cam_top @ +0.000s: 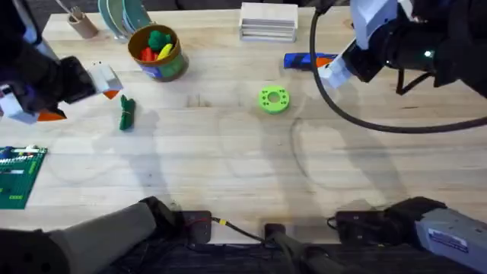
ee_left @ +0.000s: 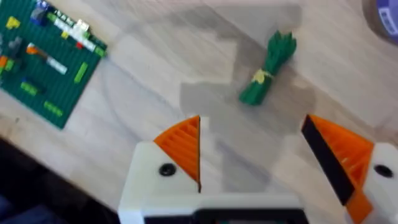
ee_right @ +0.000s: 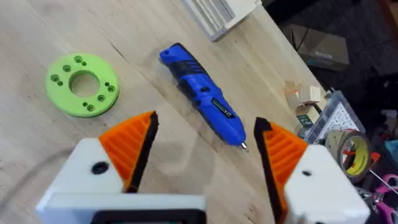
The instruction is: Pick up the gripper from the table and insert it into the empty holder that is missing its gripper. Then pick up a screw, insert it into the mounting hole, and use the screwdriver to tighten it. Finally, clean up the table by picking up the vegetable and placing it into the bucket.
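the left gripper [ee_left: 252, 155] hangs spread above the table [cam_top: 228, 144], the vegetable [ee_left: 267, 68] lying just ahead of it (near the bucket [cam_top: 158, 52]). the right gripper [ee_right: 202, 152], fingers apart, hovers over the screwdriver [ee_right: 202, 99].

Robotics lab or workshop bench: pale wooden table [cam_top: 251, 160], green brick baseplate [cam_top: 17, 176], cabling [cam_top: 358, 114], tape roll [ee_right: 354, 152] and cluttered parts at bench edge.

The slim blue pen-shaped screwdriver [ee_right: 202, 98] lies flat on the wooden table; the dark green leafy toy vegetable [ee_left: 268, 67] lies flat near the yellow-rimmed round bucket [cam_top: 157, 52].
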You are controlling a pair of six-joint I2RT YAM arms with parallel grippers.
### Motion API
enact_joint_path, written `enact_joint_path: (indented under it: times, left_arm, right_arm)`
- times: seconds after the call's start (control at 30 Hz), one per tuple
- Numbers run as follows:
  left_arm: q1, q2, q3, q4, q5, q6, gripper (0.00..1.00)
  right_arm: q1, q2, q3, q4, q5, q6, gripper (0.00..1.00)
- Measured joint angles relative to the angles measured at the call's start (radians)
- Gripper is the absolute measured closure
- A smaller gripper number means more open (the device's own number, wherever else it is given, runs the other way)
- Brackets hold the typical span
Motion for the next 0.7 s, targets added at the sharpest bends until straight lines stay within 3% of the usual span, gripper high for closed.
enact_joint_path:
  times: [0.13, 0.3, 0.53, 0.7]
  left_arm:
    - [0.052, 0.001, -0.105, 0.172, 0.049, 0.074, 0.008]
    - [0.056, 0.001, -0.213, 0.369, 0.121, 0.188, 0.008]
    - [0.060, 0.029, -0.245, 0.418, 0.234, 0.355, 0.008]
    - [0.075, 0.123, -0.246, 0.438, 0.274, 0.409, 0.008]
  right_arm:
    - [0.000, 0.000, 0.000, 0.001, 0.000, 0.000, 0.010]
    - [0.000, 0.000, 0.000, 0.002, 0.000, 0.000, 0.010]
    - [0.000, 0.000, 0.000, -0.001, 0.000, 0.000, 0.010]
    - [0.000, 0.000, 0.000, -0.040, 0.000, 0.000, 0.010]
